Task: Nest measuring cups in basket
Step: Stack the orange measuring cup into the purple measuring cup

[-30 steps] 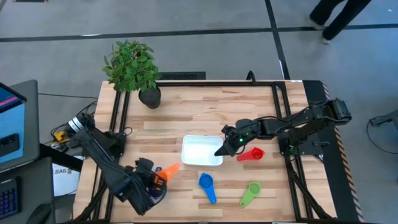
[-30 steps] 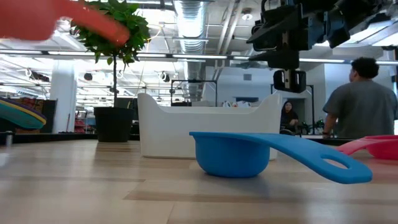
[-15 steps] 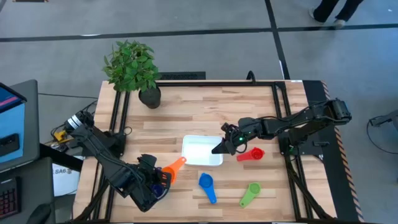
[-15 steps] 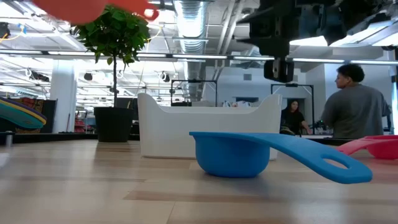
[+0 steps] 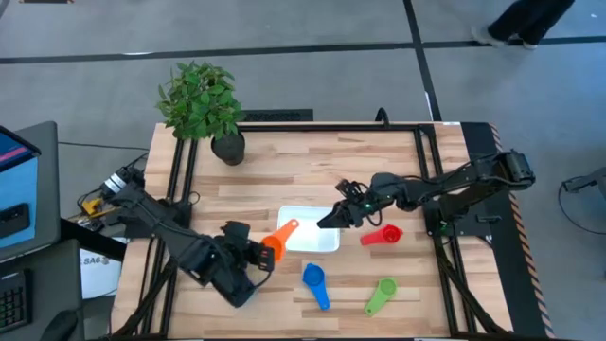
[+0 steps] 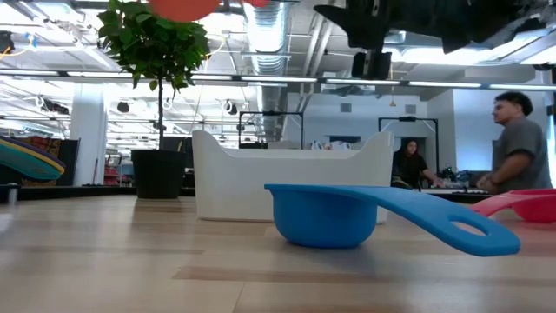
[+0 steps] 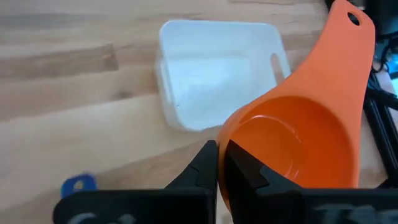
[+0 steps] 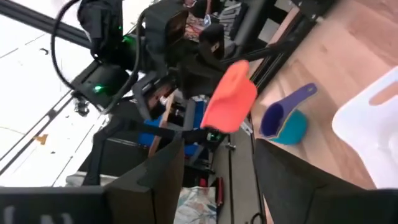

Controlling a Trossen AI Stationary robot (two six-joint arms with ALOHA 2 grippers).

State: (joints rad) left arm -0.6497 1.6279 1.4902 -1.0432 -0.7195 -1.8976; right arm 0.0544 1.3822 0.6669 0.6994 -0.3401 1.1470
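Note:
My left gripper (image 5: pixel 264 252) is shut on the orange measuring cup (image 5: pixel 278 241), which hangs in the air just off the left end of the white basket (image 5: pixel 309 237). Its handle points over the basket. My right gripper (image 5: pixel 328 222) hovers open above the basket's right end, holding nothing. A blue cup (image 5: pixel 315 284), a green cup (image 5: pixel 380 296) and a red cup (image 5: pixel 383 234) rest open side up on the table. In the right wrist view a dark blue cup sits nested in a light blue one (image 8: pixel 285 122). My left gripper holds the orange cup by the bowl's rim (image 7: pixel 222 144), on the side opposite the handle. One finger (image 7: pixel 244 169) is inside the bowl and the other outside. The fingers slant down from the table's left. The cup is lifted clear, tilted, with its handle (image 7: pixel 349 30) pointing away from the gripper.
A potted plant (image 5: pixel 201 102) in a black pot (image 5: pixel 228 147) stands at the far left of the table. Black frame rails (image 5: pixel 428 156) run along both sides. People move in the room behind the table (image 6: pixel 519 143).
My left gripper has risen and travelled toward the table's right, carrying the orange cup from beside the near-left corner up to the basket's left end; the cup has turned, its handle now over the basket. My right gripper has risen and tipped up toward level.

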